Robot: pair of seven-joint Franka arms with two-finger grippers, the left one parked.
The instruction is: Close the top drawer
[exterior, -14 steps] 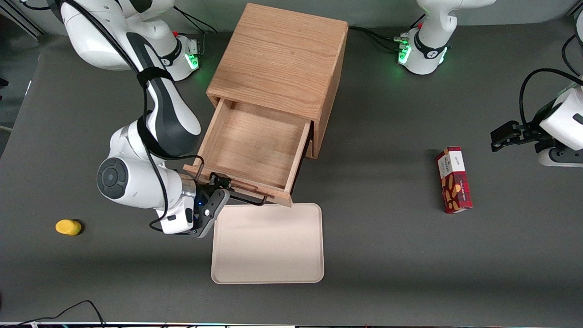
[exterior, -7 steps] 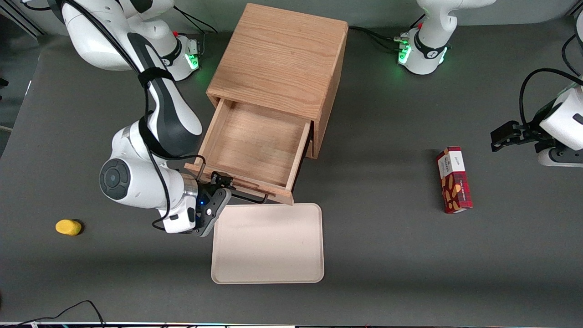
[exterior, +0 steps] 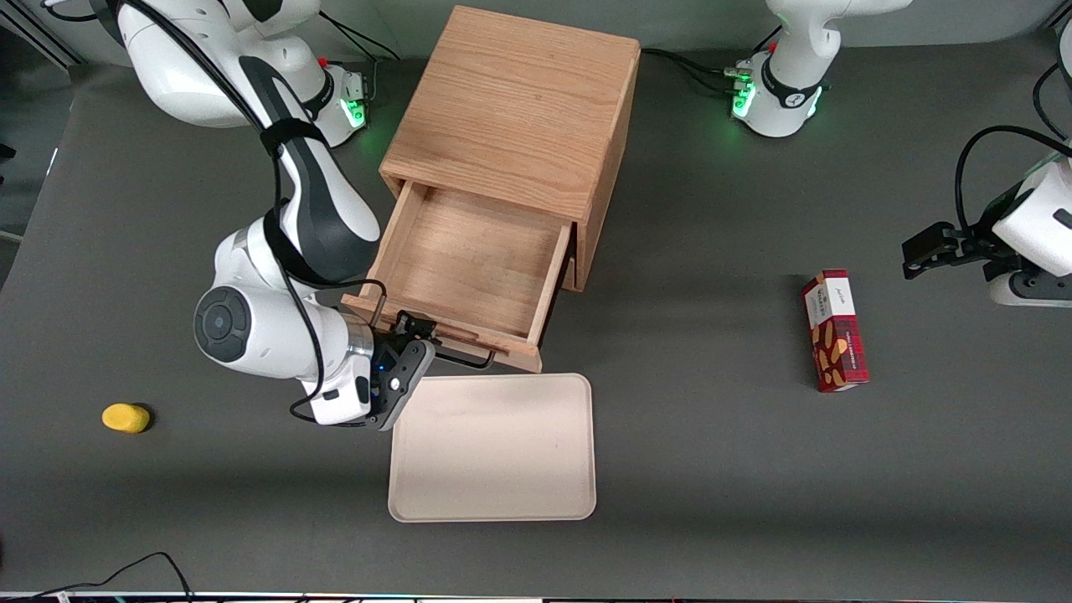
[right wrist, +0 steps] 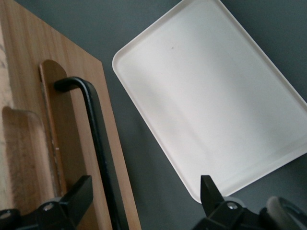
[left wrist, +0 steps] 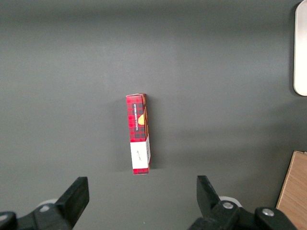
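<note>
Since the earlier front pictures the top drawer (exterior: 469,264) has slid a little way into the wooden cabinet (exterior: 511,109), and the right arm's end effector (exterior: 416,328) has travelled with it, so that the gap between the drawer's front and the cream tray (exterior: 494,448) on the bench (exterior: 712,435) has widened.

Now the end effector sits against the drawer's front at the end nearest the working arm, right at the black wire handle (exterior: 456,358). In the right wrist view its fingers (right wrist: 76,196) stand spread wide apart, released and gripping nothing, with the handle (right wrist: 96,143) running between them and the wooden lip (right wrist: 50,129) just alongside. The tray lies just past the end effector, nearer the front camera; a yellow object (exterior: 126,417) lies well off on the working arm's end of the bench, and a red box (exterior: 834,342) lies toward the parked arm's end.

The drawer is still largely pulled out, its shallow box open to view and projecting from the cabinet's front. I judge the step in hand to be the push itself, begun but far from done. The next move calls for a steady push straight along the drawer's own line of travel, which is skewed to the bench edge; since contact is near one end of the front, an off-line push could rack the drawer or let the fingers slip off the handle
</note>
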